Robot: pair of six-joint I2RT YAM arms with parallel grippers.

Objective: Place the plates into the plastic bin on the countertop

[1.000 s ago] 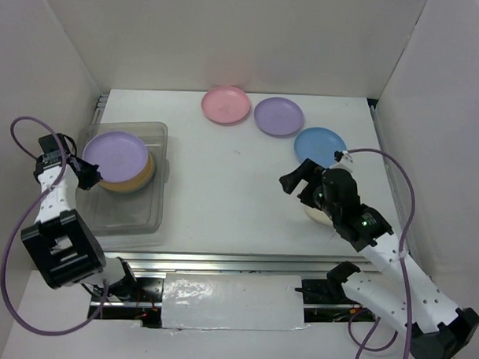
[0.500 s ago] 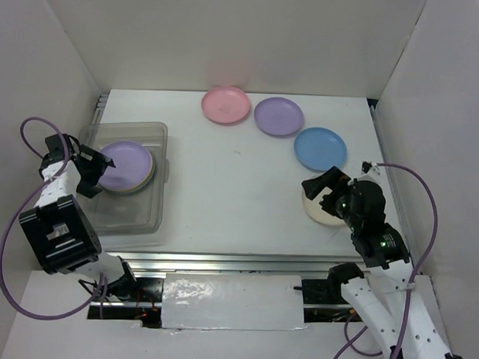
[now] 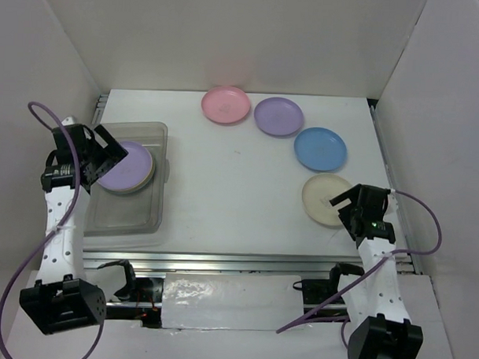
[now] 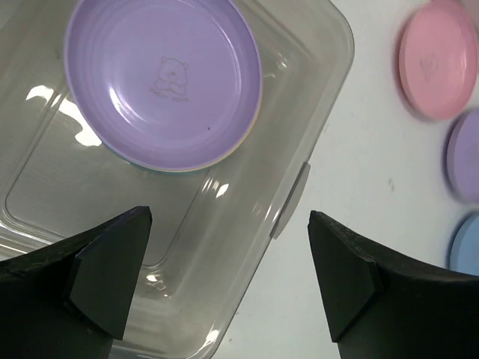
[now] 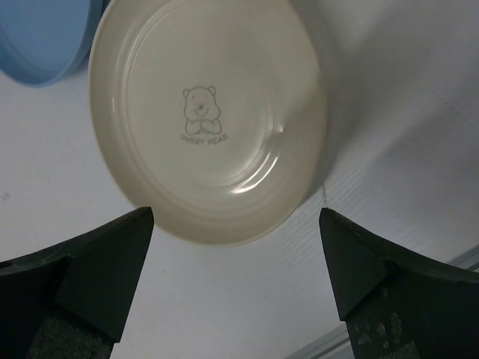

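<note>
Cream plate (image 3: 327,200) rim just beside blue plate (image 3: 320,148), wide countertop (image 3: 223,187) stretch leftward.

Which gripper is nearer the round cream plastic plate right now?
Right. The right gripper hangs open just beside the cream plate; the left gripper is far off, open over the clear rectangular plastic bin.

Three plain white walls enclose the scene. A back wall (image 3: 244,38) runs across the top of the overhead view, and a left wall (image 3: 35,54) and a right wall (image 3: 455,100) angle inward from either side. All are bare and matte. Low in the same view lies a crinkled, reflective, foil-like silver sheet (image 3: 231,301), with thin red and black wires (image 3: 140,310) bunched just beside its left end.
</note>
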